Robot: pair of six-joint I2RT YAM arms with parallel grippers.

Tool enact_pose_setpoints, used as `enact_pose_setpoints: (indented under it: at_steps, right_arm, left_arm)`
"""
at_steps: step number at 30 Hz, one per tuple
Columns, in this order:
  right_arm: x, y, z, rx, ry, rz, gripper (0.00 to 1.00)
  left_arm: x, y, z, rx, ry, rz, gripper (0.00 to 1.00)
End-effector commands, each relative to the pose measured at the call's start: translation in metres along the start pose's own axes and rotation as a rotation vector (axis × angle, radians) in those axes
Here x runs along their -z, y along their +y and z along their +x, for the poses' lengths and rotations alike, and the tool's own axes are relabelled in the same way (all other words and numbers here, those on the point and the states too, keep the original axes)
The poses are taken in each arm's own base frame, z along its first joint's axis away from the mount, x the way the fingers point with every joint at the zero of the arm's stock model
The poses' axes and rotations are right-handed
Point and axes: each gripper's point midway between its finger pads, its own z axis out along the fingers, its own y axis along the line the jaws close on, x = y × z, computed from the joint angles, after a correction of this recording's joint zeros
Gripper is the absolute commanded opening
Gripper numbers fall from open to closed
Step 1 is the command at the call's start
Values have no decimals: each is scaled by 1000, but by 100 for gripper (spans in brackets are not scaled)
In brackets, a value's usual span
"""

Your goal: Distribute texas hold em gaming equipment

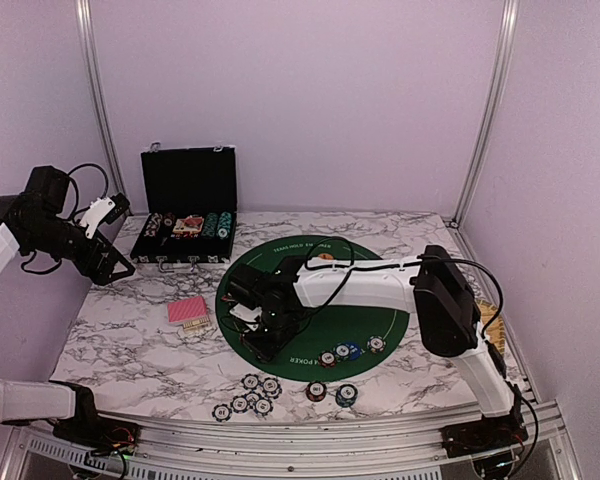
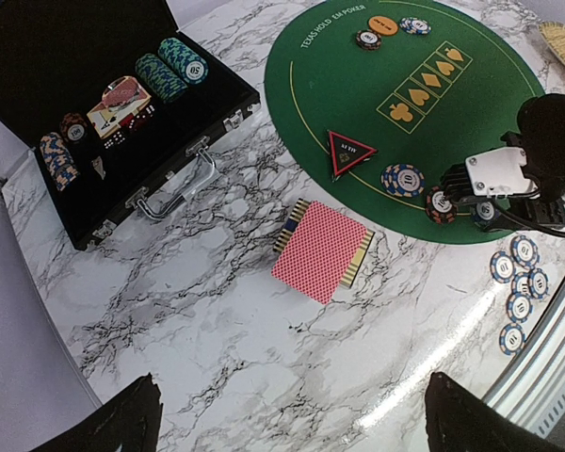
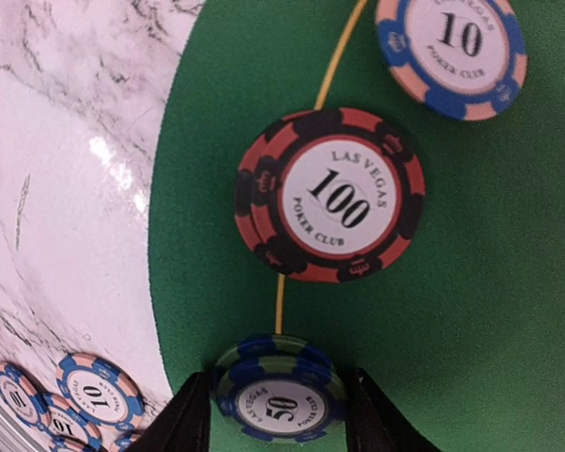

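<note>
My right gripper [image 3: 281, 424] is low over the left edge of the green mat [image 3: 471, 282], opening around a small stack of blue-green 50 chips [image 3: 282, 395] resting on the felt. A red-black 100 chip [image 3: 330, 195] and a blue 10 chip [image 3: 449, 47] lie just beyond it. In the left wrist view the right gripper [image 2: 485, 202] is beside those chips and the black triangular button [image 2: 350, 151]. The red-backed card deck [image 2: 322, 250] lies on the marble. My left gripper [image 2: 292, 391] is open and empty, held high at the left [image 1: 115, 255].
The open black case [image 2: 122, 104] with teal chips stands at the back left. Several 10 chips [image 1: 250, 395] lie near the front edge, and two more chips [image 1: 330, 392] to their right. An orange button and chips [image 2: 386, 28] sit on the mat. A woven tray [image 2: 560, 42] is far right.
</note>
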Motion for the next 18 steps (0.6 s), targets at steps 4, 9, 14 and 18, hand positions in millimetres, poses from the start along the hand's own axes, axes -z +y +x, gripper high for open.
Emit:
enact_pose_setpoints:
  at_steps: [4, 9, 14, 18]
  right_arm:
    - [8, -12, -17, -6, -59, 54, 65]
    - [40, -22, -20, -25, -97, 84, 66]
    - [86, -31, 3, -57, -133, 112, 63]
    - [100, -35, 59, -105, -82, 99, 62]
  left_arm:
    - [1, -6, 5, 8, 12, 18, 99]
    - [1, -6, 6, 8, 11, 16, 99]
    - [1, -6, 6, 9, 13, 18, 99]
    - [-1, -7, 5, 9, 12, 27, 99]
